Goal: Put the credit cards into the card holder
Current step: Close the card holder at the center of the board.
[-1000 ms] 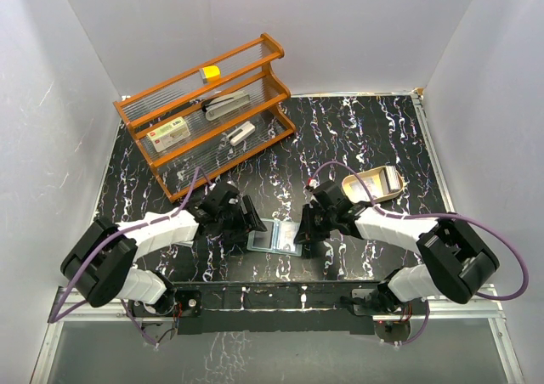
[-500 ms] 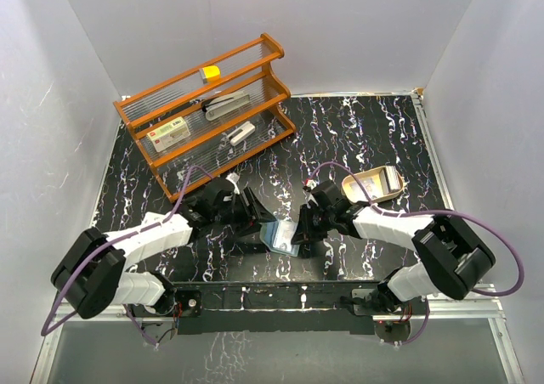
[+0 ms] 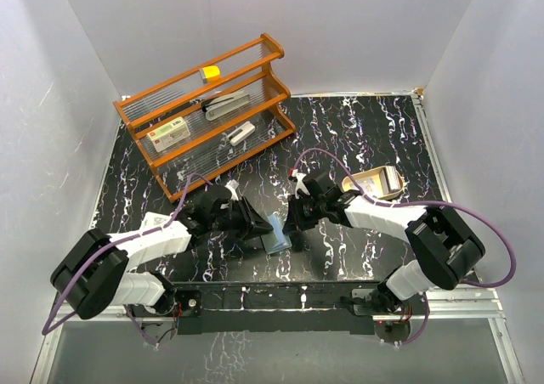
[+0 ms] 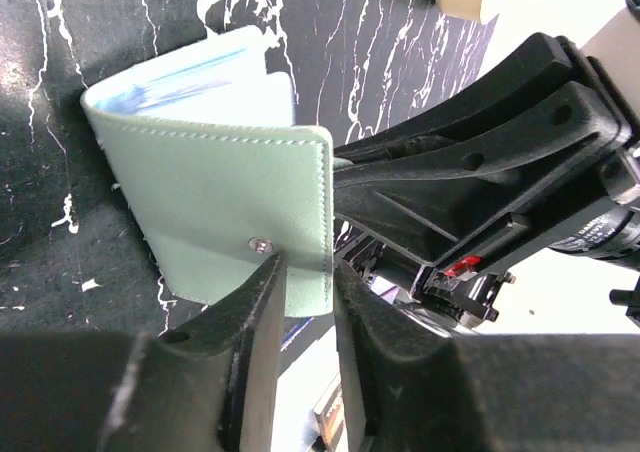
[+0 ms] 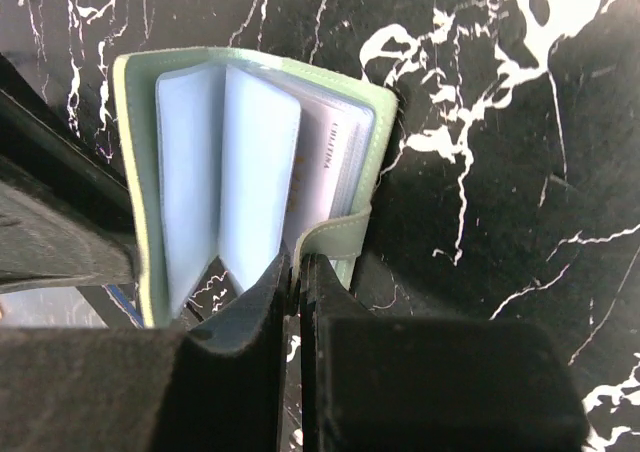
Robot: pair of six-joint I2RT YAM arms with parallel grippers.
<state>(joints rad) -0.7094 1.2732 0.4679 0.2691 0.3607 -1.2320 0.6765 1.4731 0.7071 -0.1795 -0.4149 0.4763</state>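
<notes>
The card holder [image 3: 276, 231], a green folding case, stands half folded on the black marbled table between my two grippers. Its green cover [image 4: 220, 207] faces the left wrist view. Its pale blue sleeves [image 5: 250, 162] fan open in the right wrist view, and one of the credit cards [image 5: 330, 167], pale with small print, sits in a sleeve. My right gripper [image 5: 297, 264] [image 3: 295, 217] is shut on the holder's snap strap [image 5: 335, 234]. My left gripper [image 4: 305, 272] [image 3: 253, 223] has its jaws narrowed but apart, with the cover's lower corner by the snap [image 4: 258, 243] in the gap.
An orange wooden rack [image 3: 208, 112] stands at the back left with a white red-labelled box [image 3: 170, 132] and small items on its shelves. A tan oval tray [image 3: 374, 183] lies behind the right arm. White walls close the table on three sides.
The holder lay open and flat; now it is raised and folded nearly closed. Both grippers moved inward with it. The left jaws narrowed around the cover's corner.
</notes>
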